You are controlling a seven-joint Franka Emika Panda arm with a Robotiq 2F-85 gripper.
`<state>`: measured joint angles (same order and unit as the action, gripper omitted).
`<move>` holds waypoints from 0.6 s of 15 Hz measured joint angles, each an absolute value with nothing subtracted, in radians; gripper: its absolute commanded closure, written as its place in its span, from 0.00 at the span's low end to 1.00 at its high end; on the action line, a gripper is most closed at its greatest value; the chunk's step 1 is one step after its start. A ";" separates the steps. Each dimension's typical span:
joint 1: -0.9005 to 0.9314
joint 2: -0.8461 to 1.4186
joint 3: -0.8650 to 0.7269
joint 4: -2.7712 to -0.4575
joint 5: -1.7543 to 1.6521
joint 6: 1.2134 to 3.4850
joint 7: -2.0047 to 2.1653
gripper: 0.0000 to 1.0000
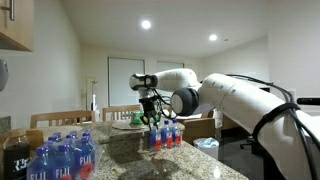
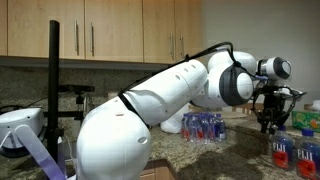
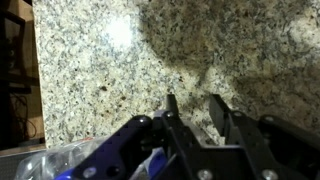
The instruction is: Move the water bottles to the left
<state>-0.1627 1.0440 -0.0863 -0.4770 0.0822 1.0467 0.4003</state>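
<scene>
Several small clear water bottles (image 1: 166,135) with blue caps and red labels stand in a group on the granite counter (image 1: 125,150). They also show in an exterior view (image 2: 290,152) at the right edge. My gripper (image 1: 151,119) hangs just above the group, at its edge, and it also shows in an exterior view (image 2: 268,122). In the wrist view my gripper (image 3: 192,112) is open and empty, with bare granite between the fingers. A clear bottle with a blue part (image 3: 80,158) shows at the lower left, partly hidden by the gripper body.
A wrapped pack of FIJI bottles (image 1: 60,160) stands at the counter's near corner and shows in an exterior view (image 2: 205,125). A dark container (image 1: 17,152) stands beside it. Chairs (image 1: 60,118) stand behind the counter, and a round mat lies on its raised ledge.
</scene>
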 measured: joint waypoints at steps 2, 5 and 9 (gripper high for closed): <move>-0.175 1.050 -0.086 -0.428 0.082 1.026 0.421 0.16; -0.200 1.047 -0.086 -0.405 0.083 1.017 0.444 0.01; -0.233 1.048 -0.085 -0.411 0.086 1.017 0.449 0.00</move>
